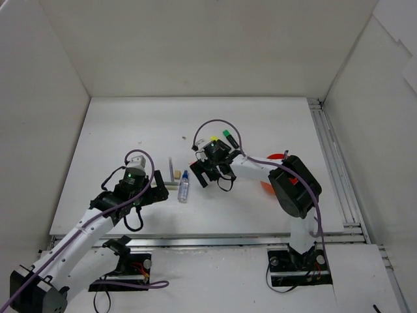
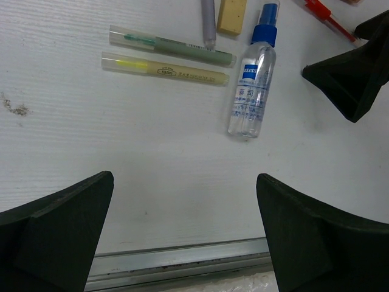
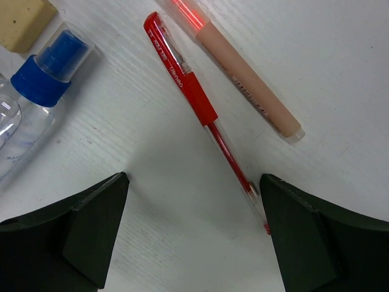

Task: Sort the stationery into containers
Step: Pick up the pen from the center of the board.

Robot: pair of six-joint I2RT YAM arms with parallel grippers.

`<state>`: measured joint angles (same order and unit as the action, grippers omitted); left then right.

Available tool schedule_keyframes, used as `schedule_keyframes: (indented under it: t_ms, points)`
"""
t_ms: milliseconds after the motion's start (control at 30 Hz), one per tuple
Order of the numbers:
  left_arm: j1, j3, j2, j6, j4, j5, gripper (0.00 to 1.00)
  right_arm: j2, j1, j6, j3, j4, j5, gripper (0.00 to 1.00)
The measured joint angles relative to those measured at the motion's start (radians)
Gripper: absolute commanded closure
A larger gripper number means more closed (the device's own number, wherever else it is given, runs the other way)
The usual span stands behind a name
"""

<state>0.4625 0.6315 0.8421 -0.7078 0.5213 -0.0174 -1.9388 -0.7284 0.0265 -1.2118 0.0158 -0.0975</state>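
Note:
My right gripper is open just above the table, its jaws either side of the back end of a red pen; that end lies by the right finger. A peach highlighter lies beside the pen. My left gripper hangs open over bare table, holding nothing. Ahead of it lie a pale green highlighter, a yellow one, a clear blue-capped spray tube, a tan eraser and a grey pen. The orange-red pot is mostly hidden behind the right arm.
Green-capped and yellow-capped highlighters lie just beyond the right wrist. White walls enclose the table on three sides. A metal rail runs along the near edge, and another along the right side.

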Motion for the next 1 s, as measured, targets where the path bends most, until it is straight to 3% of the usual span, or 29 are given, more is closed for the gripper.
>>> schedule_keyframes:
  t_ms: [100,500,600,633,833,1000]
  points:
    - [0.000,0.000,0.016,0.000,-0.002,0.001,0.00,0.016,-0.016,-0.026,0.032,-0.028,0.004,0.15]
    - [0.000,0.000,0.024,0.000,-0.003,0.001,0.00,0.043,-0.154,-0.054,0.061,-0.026,0.050,0.40]
    - [0.000,0.000,0.017,0.000,-0.003,0.000,0.00,0.023,-0.155,-0.056,0.028,-0.011,0.077,0.52]
    - [0.000,0.000,0.015,0.000,-0.003,-0.001,0.00,0.014,-0.155,-0.056,0.018,-0.011,0.082,0.62]
    - [0.000,0.000,-0.021,0.000,-0.001,-0.009,0.00,-0.004,-0.161,-0.065,-0.004,-0.008,0.116,0.93]
    - [0.000,0.000,-0.032,0.000,-0.001,-0.010,0.00,0.002,-0.169,-0.065,0.003,-0.007,0.139,1.00]
